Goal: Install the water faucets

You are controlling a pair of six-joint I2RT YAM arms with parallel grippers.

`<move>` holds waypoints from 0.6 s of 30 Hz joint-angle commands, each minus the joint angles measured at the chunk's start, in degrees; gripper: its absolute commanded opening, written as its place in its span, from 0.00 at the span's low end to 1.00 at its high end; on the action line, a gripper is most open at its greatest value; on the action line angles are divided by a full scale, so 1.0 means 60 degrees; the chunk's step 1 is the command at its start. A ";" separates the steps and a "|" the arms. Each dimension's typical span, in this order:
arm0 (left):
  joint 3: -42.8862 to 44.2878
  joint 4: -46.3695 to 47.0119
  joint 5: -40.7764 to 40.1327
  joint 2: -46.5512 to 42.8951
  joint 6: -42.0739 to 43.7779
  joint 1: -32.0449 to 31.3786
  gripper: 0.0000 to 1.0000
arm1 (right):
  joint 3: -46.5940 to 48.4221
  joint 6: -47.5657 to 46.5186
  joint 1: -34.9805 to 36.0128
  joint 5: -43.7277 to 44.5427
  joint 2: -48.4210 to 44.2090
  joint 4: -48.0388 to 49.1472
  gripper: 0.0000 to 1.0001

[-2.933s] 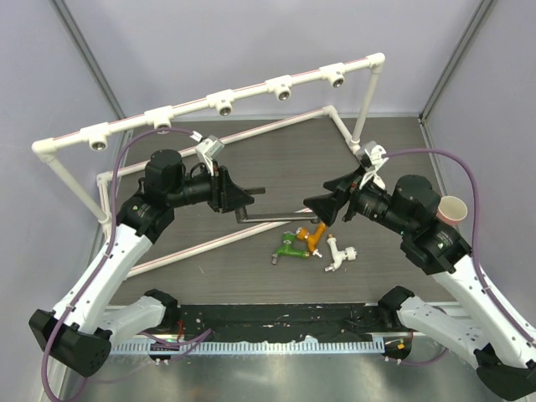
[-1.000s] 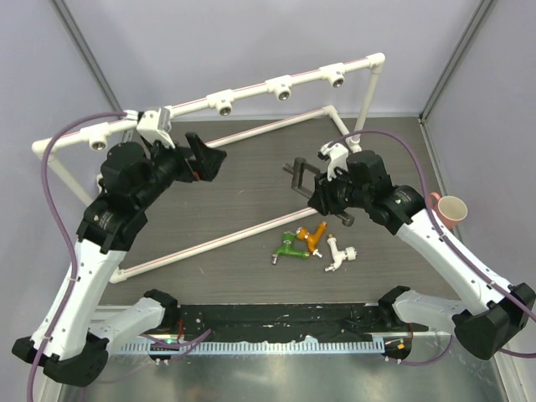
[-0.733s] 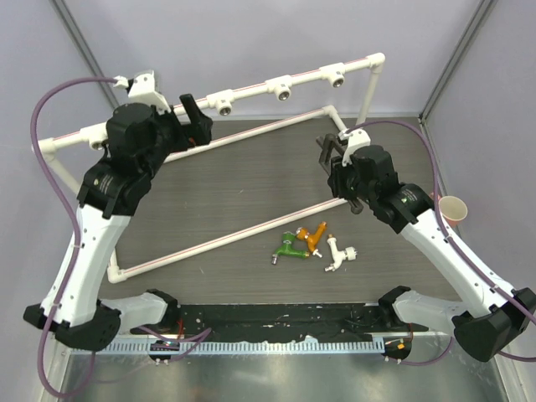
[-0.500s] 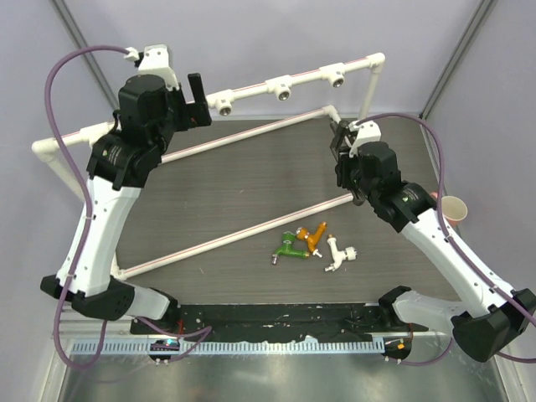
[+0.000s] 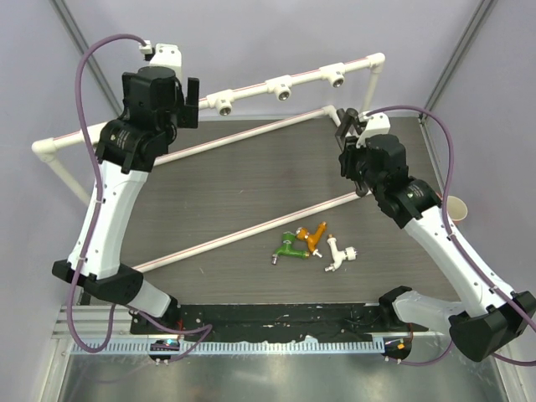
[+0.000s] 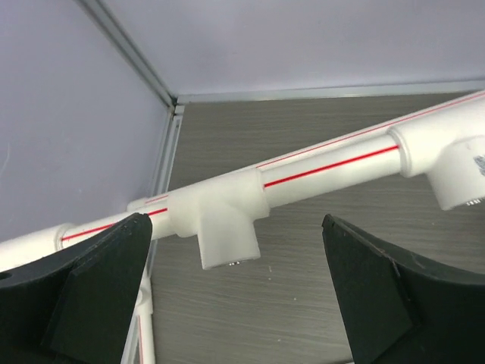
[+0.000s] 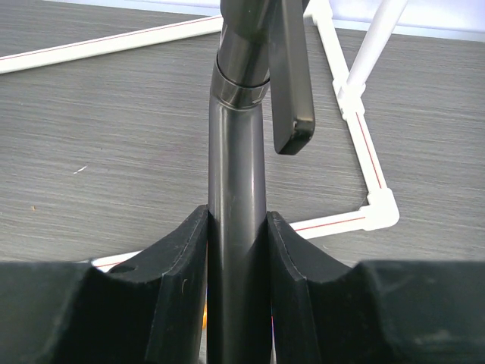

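My right gripper (image 7: 237,250) is shut on the long tube of the black faucet (image 7: 237,152), whose crosswise handle (image 7: 292,91) points away from the camera. From above, this gripper (image 5: 352,141) holds the black faucet (image 5: 344,123) near the right post of the white pipe frame (image 5: 251,88). My left gripper (image 5: 191,100) stands open, raised at the frame's top rail; between its fingers (image 6: 91,288) a tee socket (image 6: 220,224) shows, untouched. The green faucet (image 5: 289,246), orange faucet (image 5: 316,235) and white faucet (image 5: 338,253) lie together on the table.
The frame's base rails (image 5: 234,234) run slantwise across the dark tabletop. More tee sockets (image 5: 280,87) face forward along the top rail. A pink cup (image 5: 453,209) stands at the right edge, partly behind my right arm. Enclosure walls close in the back and sides.
My left arm has risen and moved back to the top rail, and opened wide. My right gripper has carried the black faucet back and right toward the frame's right post.
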 commanded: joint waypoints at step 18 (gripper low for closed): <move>-0.1742 0.0263 -0.1107 -0.0655 -0.2627 0.0177 0.78 | 0.0768 -0.0208 -0.0165 -0.0124 0.0197 0.1642 0.01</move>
